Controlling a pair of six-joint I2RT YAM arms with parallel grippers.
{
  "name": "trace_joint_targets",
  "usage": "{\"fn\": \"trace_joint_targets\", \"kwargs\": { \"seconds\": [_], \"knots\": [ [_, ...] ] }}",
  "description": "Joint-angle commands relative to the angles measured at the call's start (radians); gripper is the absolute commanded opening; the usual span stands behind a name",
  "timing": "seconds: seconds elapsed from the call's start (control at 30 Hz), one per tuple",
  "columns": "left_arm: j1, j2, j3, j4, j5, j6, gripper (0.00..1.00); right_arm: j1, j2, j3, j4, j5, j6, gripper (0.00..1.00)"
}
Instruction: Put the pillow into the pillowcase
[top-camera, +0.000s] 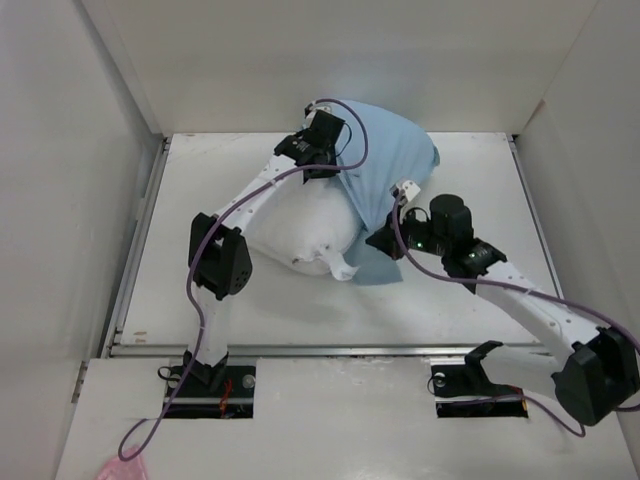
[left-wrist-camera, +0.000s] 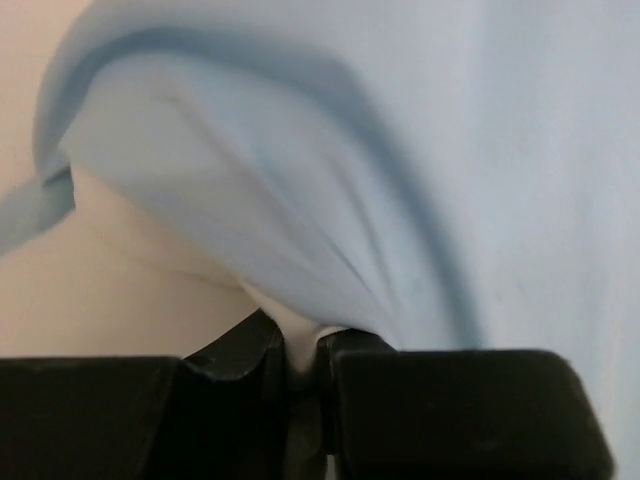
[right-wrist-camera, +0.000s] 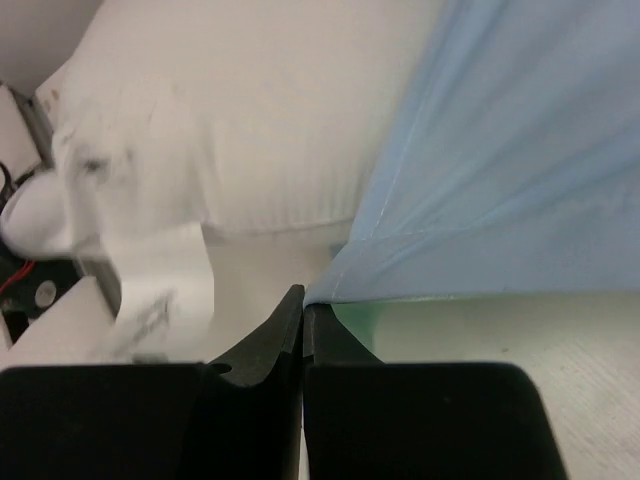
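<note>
The pillow (top-camera: 300, 235) is lain mid-table, its far-right part covered by the pillowcase (top-camera: 395, 165). The near hem is pinched between the closed jaws of the right gripper (right-wrist-camera: 303, 300), and bare pillow lies to its left. The left gripper (left-wrist-camera: 305, 342) is closed, seemingly on white pillow fabric at the far end.

- The back middle of our table (top-camera: 470, 300) is clogged. The pillow (top-camera: 305, 225) and the pillowcase (top-camera: 395, 160) draped over it nearly reach the back wall (top-camera: 350, 60).
- Our left arm (top-camera: 255, 195) and right arm (top-camera: 530, 305) both lean into that heap, so the gap between them is tight.
- We've got bare tabletop left of the pillow, along the front strip, and at the back right corner.
- The left wall (top-camera: 60, 150) and right wall (top-camera: 590, 130) box us in.
</note>
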Motion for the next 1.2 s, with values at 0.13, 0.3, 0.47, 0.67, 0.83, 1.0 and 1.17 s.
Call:
{"fn": "trace_joint_targets", "kwargs": {
  "seconds": [0.13,0.3,0.47,0.67,0.83,1.0,1.17],
  "knots": [
    [-0.024,-0.034,-0.048,0.194,-0.095,-0.091,0.0,0.044,0.062,-0.055,-0.004,-0.038,-0.01,0.0],
    [-0.035,-0.159,-0.218,0.177,-0.014,-0.065,0.22,0.044,0.067,-0.006,-0.134,0.189,0.01,0.39],
    [-0.035,-0.508,-0.451,0.157,-0.005,-0.039,1.0,0.034,-0.028,0.08,-0.26,0.327,0.05,0.86],
    [0.04,-0.814,-0.699,0.235,-0.009,-0.062,1.0,0.034,-0.022,0.216,-0.36,0.386,0.099,1.0],
    [0.284,-0.692,-0.774,0.249,0.031,-0.088,1.0,0.175,0.155,0.454,-0.404,0.496,0.172,1.0],
    [0.347,-0.523,-0.795,0.325,0.138,-0.109,0.5,0.235,0.376,0.649,-0.484,0.581,0.309,1.0],
    [0.236,-0.452,-0.843,0.327,0.219,-0.072,0.0,0.258,0.436,0.723,-0.527,0.651,0.343,1.0]
  ]
}}
